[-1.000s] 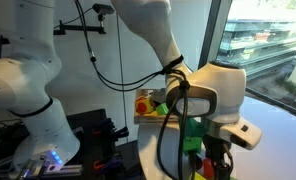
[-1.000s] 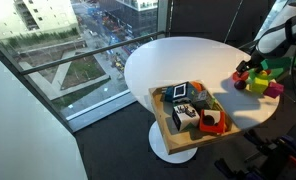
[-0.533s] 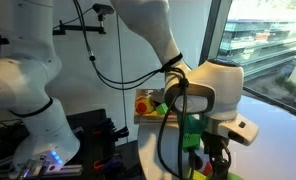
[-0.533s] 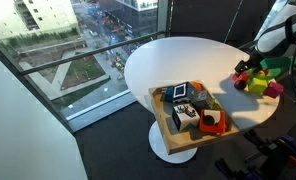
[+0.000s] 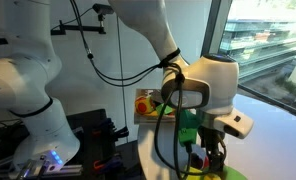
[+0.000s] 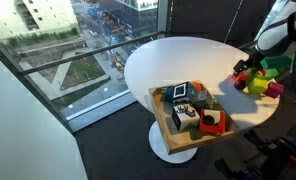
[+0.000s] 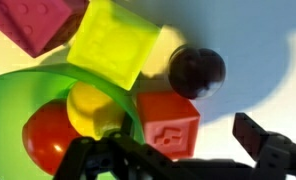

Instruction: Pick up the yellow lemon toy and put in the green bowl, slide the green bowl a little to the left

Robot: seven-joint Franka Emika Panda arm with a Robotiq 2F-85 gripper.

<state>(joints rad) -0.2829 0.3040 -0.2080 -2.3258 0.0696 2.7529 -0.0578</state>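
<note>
Presently, entries by view.

**Exterior view, arm side**
- Panda arm w/ gripper pointing down at near edge of white table.
- Wrist housing blocks the toys, so jaw state is not readable here.

**Exterior view, window side**
- Wooden tray sits at near side of table and holds small blocks. It is well apart from the work area, so judged no part of the job.
- Toy cluster lies at far right edge of table w/ gripper right over it. Pieces are small but can be told apart.

**Wrist view**
- Green bowl is lower left, only partly in frame.
- Yellow lemon toy lies inside the bowl just within the rim, touching red round toy, which is also in the bowl.
- Claw is spread apart: one dark finger below the lemon, the other far right. Nothing is gripped between them.
- Judged: lemon is placed, and the wide jaws suit a release.
- Outside the rim are a yellow-green block at the rim, a red block w/ note mark just beside it, and a dark maroon round toy further right. A pink-red block is top left.
- The blocks crowd that side of the bowl; the bowl's other side is out of frame.

**Next step (judged)**
- Slide the bowl left w/ a low push at the wall.
- The bowl is shallow, so a high push may tip it & spill the fruit.
</note>
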